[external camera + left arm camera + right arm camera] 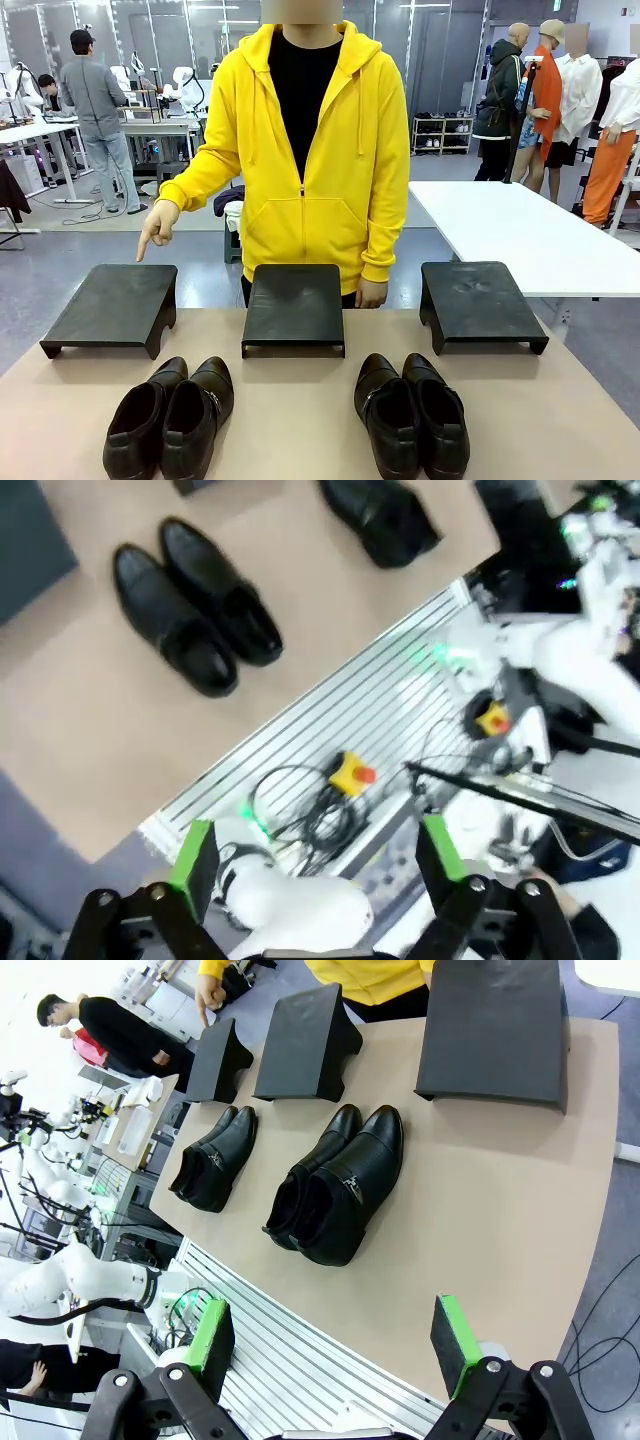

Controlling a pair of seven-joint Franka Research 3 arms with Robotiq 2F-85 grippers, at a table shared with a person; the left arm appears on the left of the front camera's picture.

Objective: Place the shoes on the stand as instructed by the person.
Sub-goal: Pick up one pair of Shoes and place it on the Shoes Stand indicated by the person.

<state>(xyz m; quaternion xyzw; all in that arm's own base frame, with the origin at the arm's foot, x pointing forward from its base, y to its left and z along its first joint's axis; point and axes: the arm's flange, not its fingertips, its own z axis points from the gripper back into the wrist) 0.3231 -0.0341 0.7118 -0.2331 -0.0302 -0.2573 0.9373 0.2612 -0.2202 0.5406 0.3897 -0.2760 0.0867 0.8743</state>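
Person's hand (157, 224) points at upper-left stand (112, 305), shoes (170, 420) paired at frame bottom on worktop (300, 425), left gripper (318, 852) and right gripper (333, 1342) wide open, empty.

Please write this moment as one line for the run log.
person's hand pointing at left stand | left shoe pair and right shoe pair on table | left gripper fingers open | right gripper fingers open
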